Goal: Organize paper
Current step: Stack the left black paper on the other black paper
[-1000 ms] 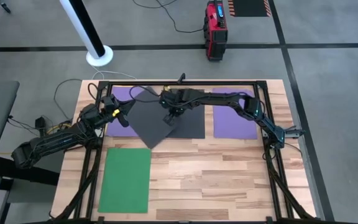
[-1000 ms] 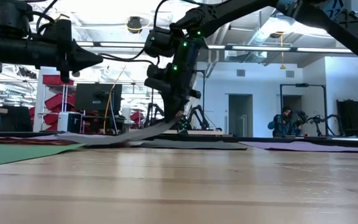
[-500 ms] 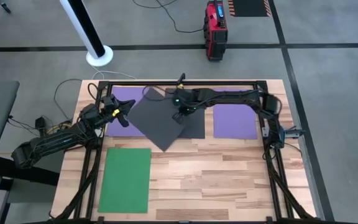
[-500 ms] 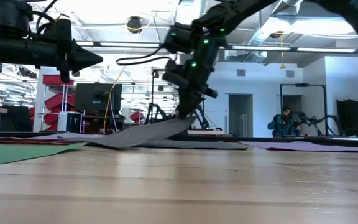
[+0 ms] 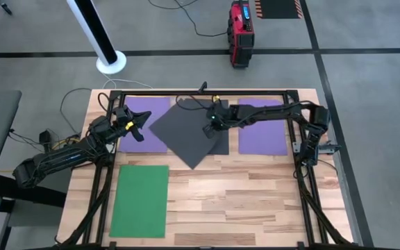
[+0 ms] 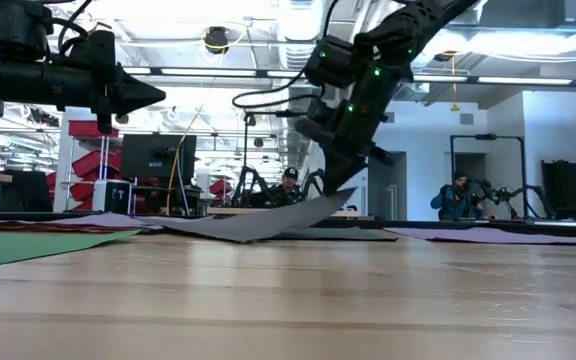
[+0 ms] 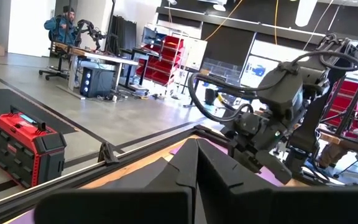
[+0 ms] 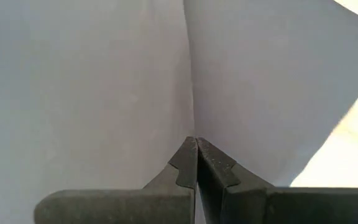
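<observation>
Green sheet: a thin flat green paper rectangle (image 5: 139, 200) is lying flat on the near left part of the pale wooden bench (image 5: 255, 201), well apart from both arms and out of the way.

Held sheet: a thin dark grey paper rectangle (image 5: 182, 133) is sitting skewed like a diamond, overlapping a second dark grey sheet (image 5: 221, 144) that is lying squarer beneath it.

Right tool: the right tool (image 5: 210, 123) is pinching the skewed sheet near its right corner, fingers closed together on the paper in the right wrist view (image 8: 194, 163); in the low view that corner (image 6: 333, 200) is curving up off the bench while the rest is trailing flat.

Left tool: the left tool (image 5: 139, 122) is hovering over the left purple paper sheet (image 5: 148, 128), fingers pressed together on nothing (image 7: 196, 180).

Purple sheet, right: another purple paper rectangle (image 5: 262, 135) is lying flat beside the grey pair, under the right arm.

Risk, slip: the grip is catching only an edge, so the sheet may be sliding out if it is dragged fast.

Risk, crease: the lifted corner is bending, and a pull against the trailing part could be folding it.

Risk, drag: the trailing corner is lying on the left purple sheet, so friction could be shifting that sheet or the grey one below.
</observation>
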`<state>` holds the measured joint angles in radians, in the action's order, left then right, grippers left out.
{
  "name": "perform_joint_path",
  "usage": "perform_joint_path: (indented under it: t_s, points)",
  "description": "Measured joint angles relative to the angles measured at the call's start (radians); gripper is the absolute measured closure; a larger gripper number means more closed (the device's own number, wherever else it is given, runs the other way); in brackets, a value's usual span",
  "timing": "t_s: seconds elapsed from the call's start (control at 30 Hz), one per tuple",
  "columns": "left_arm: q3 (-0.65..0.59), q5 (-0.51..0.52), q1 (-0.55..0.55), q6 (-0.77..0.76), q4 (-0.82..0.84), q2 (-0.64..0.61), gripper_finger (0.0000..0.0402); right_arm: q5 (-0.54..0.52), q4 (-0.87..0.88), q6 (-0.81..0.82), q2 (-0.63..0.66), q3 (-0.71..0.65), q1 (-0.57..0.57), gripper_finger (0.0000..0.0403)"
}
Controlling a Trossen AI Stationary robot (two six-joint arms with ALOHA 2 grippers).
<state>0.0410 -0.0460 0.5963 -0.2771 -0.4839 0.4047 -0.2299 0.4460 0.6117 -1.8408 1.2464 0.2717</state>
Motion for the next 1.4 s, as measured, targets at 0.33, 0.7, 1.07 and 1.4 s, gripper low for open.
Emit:
perform_joint_path:
  t_s: [0.33,0.7,1.07,1.4]
  points:
    - [0.0,0.0,0.0,0.0,0.0,0.0,0.0401,-0.081,-0.031,0.154,0.0,-0.057,-0.023,0.0403]
    - [0.0,0.0,0.0,0.0,0.0,0.0,0.0402,-0.091,-0.015,0.321,0.0,-0.13,-0.081,0.0403]
    - [0.019,0.039,0.0,0.068,-0.065,0.001,0.0401,-0.127,0.031,0.484,0.0,-0.143,-0.145,0.0403]
    - [0.057,0.089,0.002,0.16,-0.045,0.001,0.0401,-0.176,0.148,0.639,0.042,-0.142,-0.216,0.0403]
